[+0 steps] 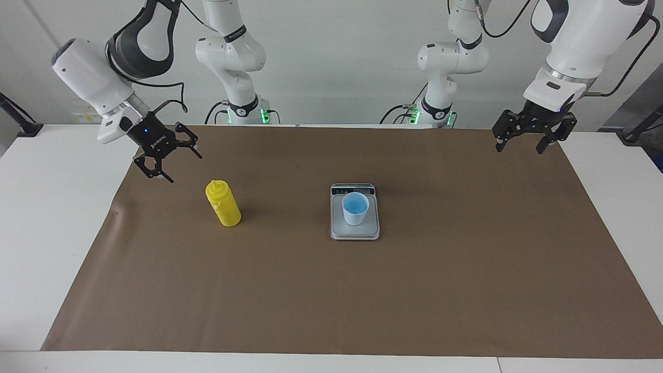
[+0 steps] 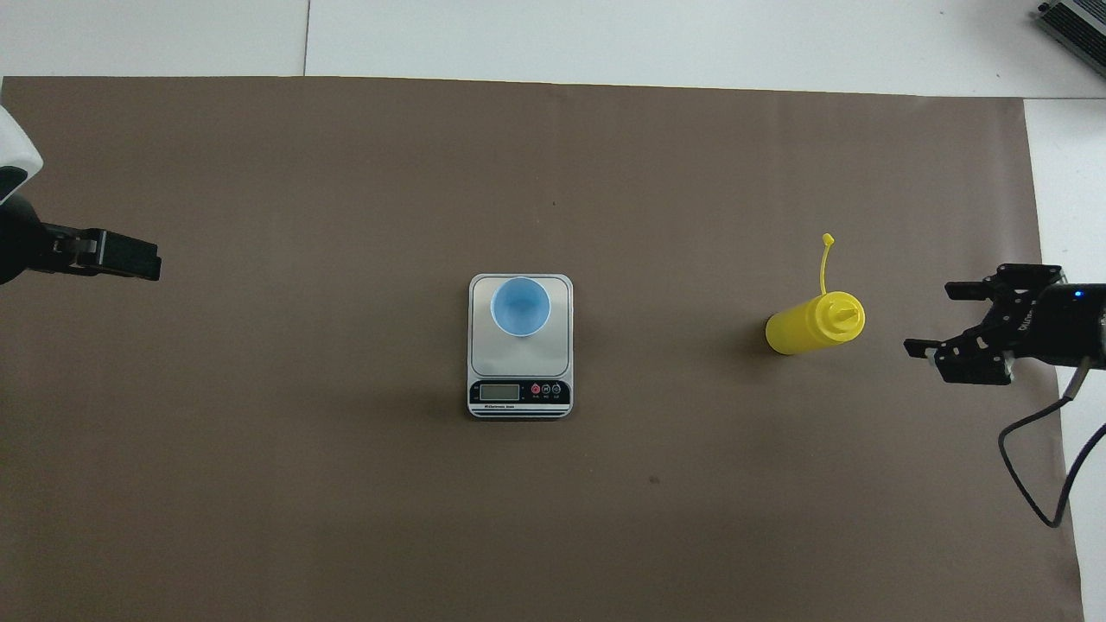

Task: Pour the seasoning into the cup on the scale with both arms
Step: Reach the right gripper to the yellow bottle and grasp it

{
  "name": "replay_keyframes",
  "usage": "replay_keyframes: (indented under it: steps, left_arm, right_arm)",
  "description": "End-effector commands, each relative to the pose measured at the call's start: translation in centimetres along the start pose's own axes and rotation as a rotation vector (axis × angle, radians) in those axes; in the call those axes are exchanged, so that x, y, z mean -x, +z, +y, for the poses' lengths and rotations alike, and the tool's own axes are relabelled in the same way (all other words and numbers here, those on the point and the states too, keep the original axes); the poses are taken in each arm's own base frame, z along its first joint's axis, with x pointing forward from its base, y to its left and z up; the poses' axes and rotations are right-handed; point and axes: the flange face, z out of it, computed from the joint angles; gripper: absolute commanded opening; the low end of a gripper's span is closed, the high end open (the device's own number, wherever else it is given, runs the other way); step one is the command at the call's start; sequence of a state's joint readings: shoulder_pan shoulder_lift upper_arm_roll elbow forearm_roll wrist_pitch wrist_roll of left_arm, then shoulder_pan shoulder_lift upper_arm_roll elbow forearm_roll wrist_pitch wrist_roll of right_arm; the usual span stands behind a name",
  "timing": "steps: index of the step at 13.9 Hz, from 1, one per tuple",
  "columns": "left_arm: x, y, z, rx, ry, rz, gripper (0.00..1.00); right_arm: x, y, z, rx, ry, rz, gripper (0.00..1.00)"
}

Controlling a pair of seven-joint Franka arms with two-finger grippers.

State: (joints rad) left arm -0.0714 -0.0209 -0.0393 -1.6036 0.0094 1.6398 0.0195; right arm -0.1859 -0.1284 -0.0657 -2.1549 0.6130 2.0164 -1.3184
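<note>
We find even, bright, diffuse light from above, soft short shadows beside the yellow bottle (image 1: 224, 203) and scale (image 1: 355, 228), no glare on the brown mat (image 1: 331, 290), both views sharp, no distortion at the edges.
</note>
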Motion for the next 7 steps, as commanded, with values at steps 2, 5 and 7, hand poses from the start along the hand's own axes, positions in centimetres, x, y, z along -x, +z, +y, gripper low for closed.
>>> replay_keyframes:
  steps: [2, 5, 7]
  left_arm:
    - [0.3, 0.0, 0.0, 0.032, -0.003, -0.015, 1.00]
    - [0.5, -0.5, -0.3, 0.059, -0.017, -0.048, 1.00]
    - [0.6, -2.4, -0.3, 0.050, -0.007, -0.028, 1.00]
  right_arm:
    - [5.5, 4.5, 2.9, -0.058, -0.106, 0.170, 1.00]
    - [7.4, 7.6, 2.6, -0.098, -0.064, 0.281, 1.00]
    - [7.6, 9.2, 3.1, -0.089, -0.113, 0.331, 1.00]
